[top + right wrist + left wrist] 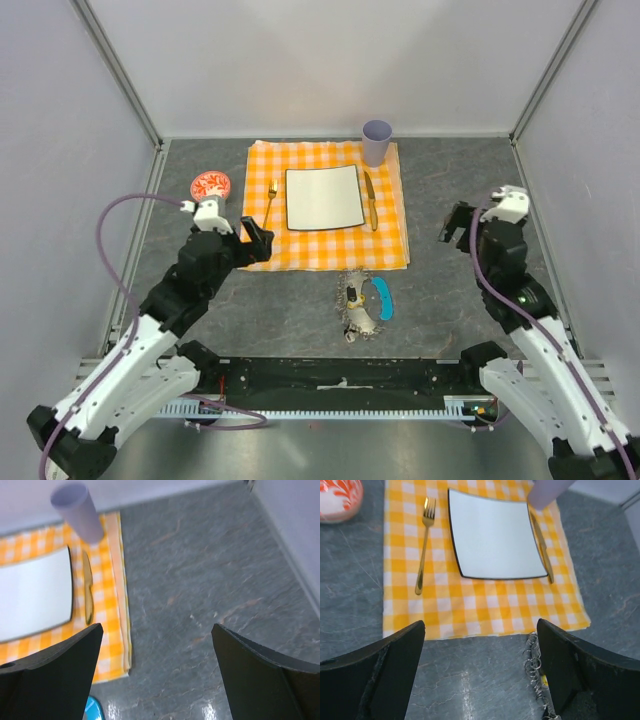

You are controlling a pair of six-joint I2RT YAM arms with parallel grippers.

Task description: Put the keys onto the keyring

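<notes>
Both wide open, empty: left gripper (256, 240) by checked cloth (330, 245) corner, right gripper (455, 222) over bare table (440, 300). Keys (354, 305) and keyring (383, 298) bunched on table between them, just off cloth's near edge, long axis near-far. Neither arm clearly nearer.
</notes>
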